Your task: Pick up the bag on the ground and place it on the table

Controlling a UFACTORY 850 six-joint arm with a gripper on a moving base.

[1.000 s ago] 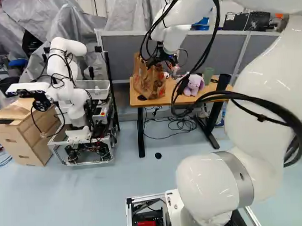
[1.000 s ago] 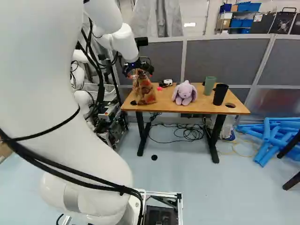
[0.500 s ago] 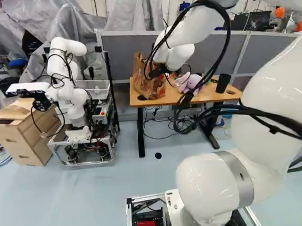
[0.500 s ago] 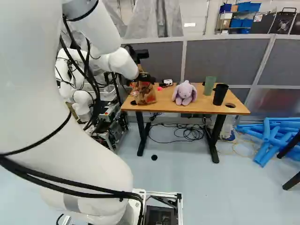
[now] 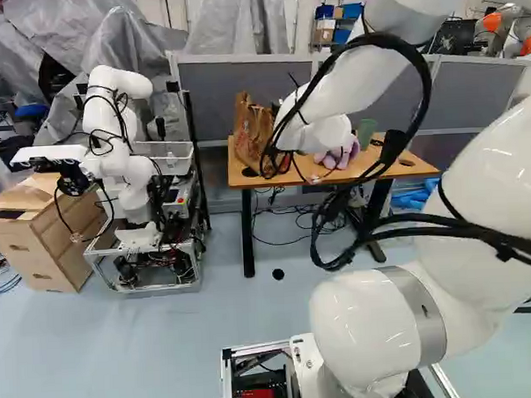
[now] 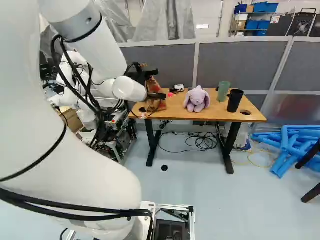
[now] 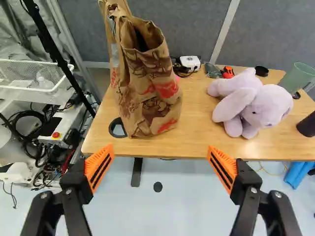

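In the right base view my gripper [image 6: 157,96] is a dark shape in front of the bag, its fingertips hard to make out. The wrist view shows the gripper [image 7: 161,166] open, orange pads wide apart with nothing between them. Ahead of it the brown paper bag [image 7: 147,91], printed in red, stands upright on the wooden table [image 7: 197,140], near its front edge and one end. A gap separates bag and fingers. In the left base view the bag [image 5: 250,129] is partly covered by my arm.
A purple plush toy [image 7: 251,105], a green cup [image 7: 298,77] and a black cup [image 6: 235,100] share the table. Grey partitions [image 6: 245,62] rise behind. Another robot [image 5: 122,152] stands left of the table, with wooden boxes [image 5: 42,235] beside it.
My arm has drawn back from the bag towards the base and lower, leaving the bag standing on the table. The gripper has come away from the bag's top. The base has not moved.
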